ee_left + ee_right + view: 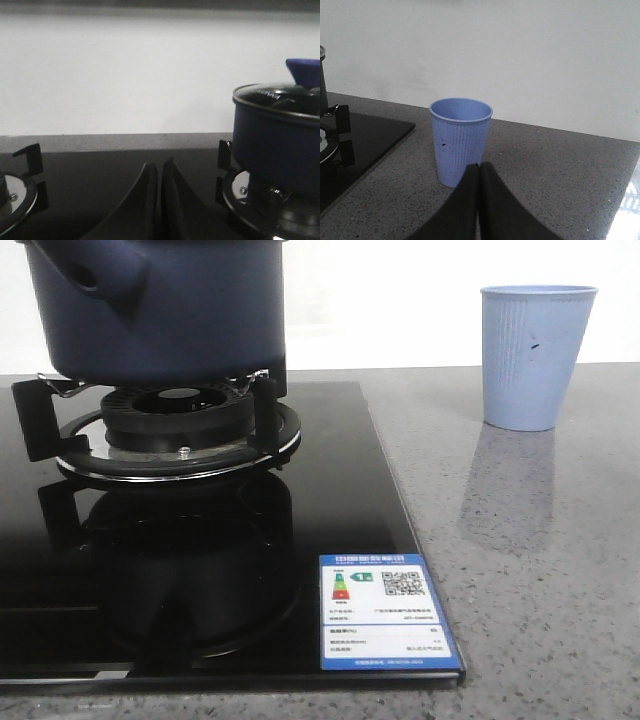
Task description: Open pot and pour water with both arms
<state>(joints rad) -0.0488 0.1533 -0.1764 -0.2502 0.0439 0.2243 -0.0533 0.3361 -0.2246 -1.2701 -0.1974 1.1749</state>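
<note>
The dark navy pot (160, 310) sits on the burner grate (165, 430) of the black stove, its stubby handle (85, 275) toward the left. In the left wrist view the pot (277, 145) carries a glass lid (277, 97) with a blue knob (304, 71). My left gripper (160, 167) is shut and empty, low over the stove glass, beside the pot and apart from it. My right gripper (480, 167) is shut and empty, just in front of the light-blue ribbed cup (461, 140). Neither gripper shows in the front view.
The light-blue cup (533, 355) stands on the grey speckled counter (540, 560) right of the black glass stove (200, 580). A second burner (15, 195) lies on the far side of my left gripper. A white wall runs behind the counter.
</note>
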